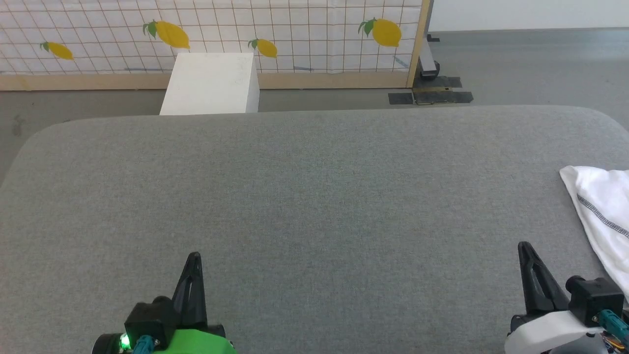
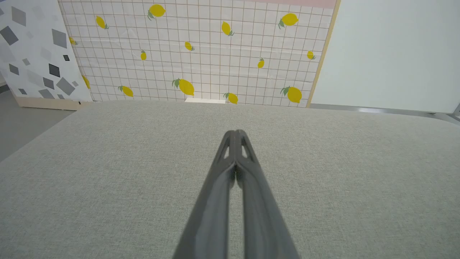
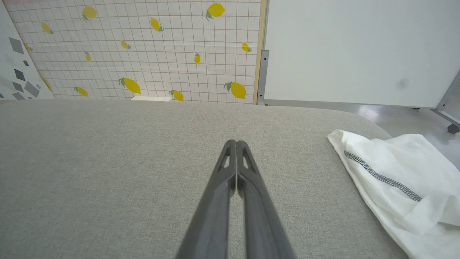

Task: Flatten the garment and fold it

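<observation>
Garment [image 3: 395, 180]: white thin fabric, lying bunched and creased at the right edge of the desk [image 1: 314, 196], between its far right corner and its near edge. One grey zigzag stitched line runs across the visible cloth. In the head view the garment continues past the right side of the picture. Whether any part hangs over the desk edge cannot be told.

Right gripper [image 1: 523, 246]: positioned at the near edge of the desk, near the garment but not touching it. Fingers are pressed together along their length and hold nothing. The wrist housing is white.

Left gripper [image 1: 195, 256]: positioned at the near edge, left of centre and well apart from the garment. Fingers are together and hold nothing. The wrist housing is green, with a green light lit.

Desk surface: grey woven fabric covering with rounded corners.

Room: a white box [image 1: 211, 83] stands on the grey floor [image 1: 516, 64] just beyond the far edge. Behind it stands a wood-framed panel [image 1: 295, 34] printed with a grid and yellow lemons. Dark flat plates [image 1: 432, 93] lie on the floor at the panel's right foot. A plain white board [image 3: 359, 50] stands right of the lemon panel, and a panel with grey diamonds [image 2: 32, 54] stands left of it.
</observation>
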